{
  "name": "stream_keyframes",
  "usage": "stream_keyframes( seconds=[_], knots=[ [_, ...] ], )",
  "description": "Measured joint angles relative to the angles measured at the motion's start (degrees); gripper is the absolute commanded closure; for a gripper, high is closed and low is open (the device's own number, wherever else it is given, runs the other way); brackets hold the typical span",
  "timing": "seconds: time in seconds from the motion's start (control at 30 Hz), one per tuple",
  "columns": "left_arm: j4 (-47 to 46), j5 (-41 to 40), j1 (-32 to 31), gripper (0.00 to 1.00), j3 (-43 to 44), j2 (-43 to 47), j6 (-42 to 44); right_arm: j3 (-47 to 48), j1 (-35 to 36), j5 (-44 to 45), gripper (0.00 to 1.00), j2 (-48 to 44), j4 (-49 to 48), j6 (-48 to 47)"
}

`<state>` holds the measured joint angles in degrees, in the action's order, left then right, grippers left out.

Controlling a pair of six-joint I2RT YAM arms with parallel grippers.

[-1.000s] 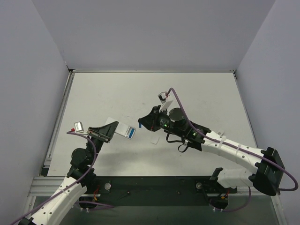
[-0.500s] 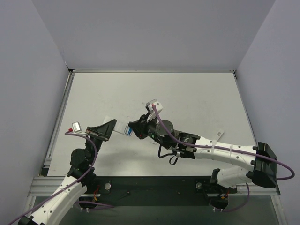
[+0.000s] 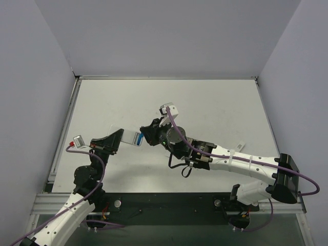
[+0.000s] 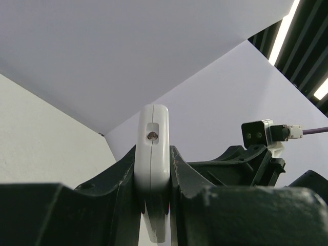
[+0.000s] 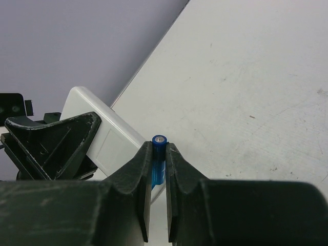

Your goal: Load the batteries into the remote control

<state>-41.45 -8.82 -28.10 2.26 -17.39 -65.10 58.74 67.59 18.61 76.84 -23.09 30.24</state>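
My left fingers (image 4: 121, 177) are clamped on the slim white remote control (image 4: 152, 154). They press its two broad faces and hold it raised over the worktop (image 3: 215, 102), its free end pointing away from my wrist. My right fingers (image 5: 180, 171) pinch one blue battery (image 5: 158, 160) between their tips, its metal cap showing at the far end. The battery sits just beside the remote's free end; I cannot tell whether they touch. From above, both pairs of fingers meet left of the worktop's middle.
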Motion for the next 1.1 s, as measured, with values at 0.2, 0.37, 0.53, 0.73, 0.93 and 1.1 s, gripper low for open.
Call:
stream_keyframes(
  seconds=[0.2,0.37,0.53,0.73,0.93,1.1],
  knots=[
    [-1.6,-1.4,-0.2,1.00,0.0,0.8,3.0,0.1,0.0,-0.9,1.00,0.0,0.2,0.6],
    [-2.1,-1.6,-0.5,1.00,0.0,0.3,4.5,0.2,0.0,-1.4,1.00,1.1,-0.9,1.2],
    [-2.4,-1.7,-1.2,1.00,0.0,-1.4,4.9,0.2,0.6,-1.4,1.00,2.9,-3.1,1.2],
    [-3.0,-2.9,-2.8,1.00,0.0,-2.1,5.3,0.2,2.7,1.2,0.98,3.4,-5.4,1.2],
    [-3.2,-4.7,-4.0,1.00,0.0,-2.4,6.1,0.7,3.8,6.0,0.98,4.2,-3.8,3.3],
    [-3.3,-6.4,-4.7,1.00,0.0,-2.2,6.7,0.9,4.1,9.1,0.95,4.4,-1.7,5.8]
  ],
)
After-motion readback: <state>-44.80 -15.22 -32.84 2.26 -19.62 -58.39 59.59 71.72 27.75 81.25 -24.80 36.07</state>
